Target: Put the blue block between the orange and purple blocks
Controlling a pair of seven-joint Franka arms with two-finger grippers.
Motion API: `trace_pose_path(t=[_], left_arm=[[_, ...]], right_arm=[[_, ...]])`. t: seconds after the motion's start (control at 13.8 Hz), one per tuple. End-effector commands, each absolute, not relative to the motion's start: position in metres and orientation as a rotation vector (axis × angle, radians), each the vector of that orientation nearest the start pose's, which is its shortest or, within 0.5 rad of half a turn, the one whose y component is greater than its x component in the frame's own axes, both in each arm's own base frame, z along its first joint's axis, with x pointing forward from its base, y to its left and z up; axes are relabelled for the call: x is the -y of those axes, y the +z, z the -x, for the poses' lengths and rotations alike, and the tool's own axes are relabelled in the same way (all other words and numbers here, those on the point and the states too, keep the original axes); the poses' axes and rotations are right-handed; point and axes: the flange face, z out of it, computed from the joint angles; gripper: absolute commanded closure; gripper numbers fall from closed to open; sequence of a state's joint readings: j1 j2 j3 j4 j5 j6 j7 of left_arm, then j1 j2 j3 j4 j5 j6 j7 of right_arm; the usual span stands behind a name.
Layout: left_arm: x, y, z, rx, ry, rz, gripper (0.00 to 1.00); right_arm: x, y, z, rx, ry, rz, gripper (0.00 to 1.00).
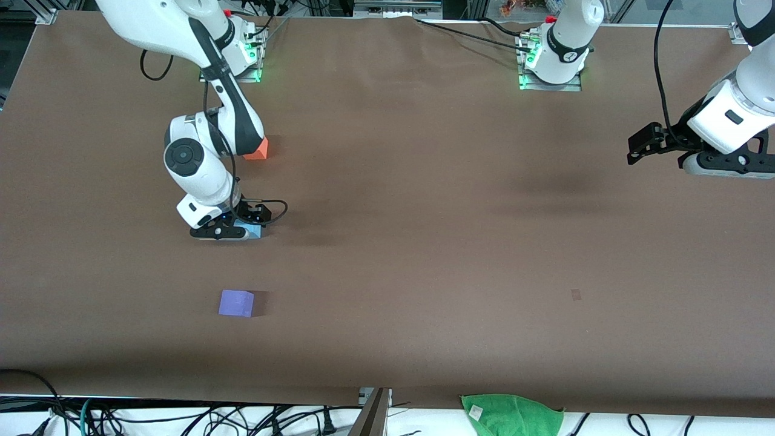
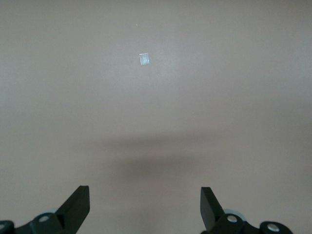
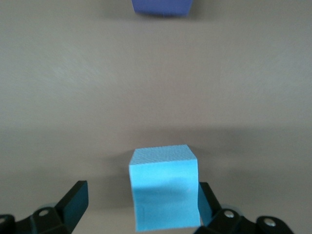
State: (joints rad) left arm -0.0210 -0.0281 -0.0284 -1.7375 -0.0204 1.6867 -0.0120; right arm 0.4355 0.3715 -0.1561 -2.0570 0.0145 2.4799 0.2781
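Down low at center-left of the front frame, the right tool stands with fingers spread wide around the blue block, which sits on the table ungripped. The orange block lies above it in the frame, the purple block below. At the right edge, the left tool waits, wide open and empty.

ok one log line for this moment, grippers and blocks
right gripper: open, low around blue block on table | blue block: between orange block and purple block | left gripper: open, waiting over bare table
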Motion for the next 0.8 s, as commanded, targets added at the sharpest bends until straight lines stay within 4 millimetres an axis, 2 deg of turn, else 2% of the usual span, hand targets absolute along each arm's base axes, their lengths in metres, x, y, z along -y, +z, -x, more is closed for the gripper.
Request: trace_pose_path(t=[0.0, 0.22, 0.29, 0.36, 0.51, 0.58, 0.73], left_arm=[[0.032, 0.574, -0.552, -0.073, 0.043, 3.184, 0.00], [0.032, 0.574, -0.552, -0.073, 0.046, 3.182, 0.00], [0.032, 0.575, -0.551, -0.073, 0.050, 3.182, 0.00], [0.032, 0.574, -0.550, -0.073, 0.063, 3.181, 0.00], [0.032, 0.575, -0.550, -0.076, 0.065, 3.180, 0.00], [0.032, 0.575, -0.550, -0.076, 0.067, 3.180, 0.00], [0.032, 0.575, -0.550, -0.076, 0.067, 3.180, 0.00]], right_arm=[[-0.177, 0.344, -0.594, 0.025, -0.069, 3.147, 0.01], [-0.182, 0.437, -0.620, 0.013, -0.028, 3.152, 0.01], [-0.179, 0.461, -0.625, 0.003, -0.040, 3.150, 0.01], [-0.180, 0.476, -0.627, 0.003, -0.050, 3.143, 0.01], [-0.174, 0.514, -0.619, -0.056, 0.012, 3.058, 0.01], [-0.158, 0.540, -0.610, -0.100, 0.015, 3.014, 0.01], [-0.134, 0.577, -0.588, -0.032, 0.041, 3.001, 0.01]])
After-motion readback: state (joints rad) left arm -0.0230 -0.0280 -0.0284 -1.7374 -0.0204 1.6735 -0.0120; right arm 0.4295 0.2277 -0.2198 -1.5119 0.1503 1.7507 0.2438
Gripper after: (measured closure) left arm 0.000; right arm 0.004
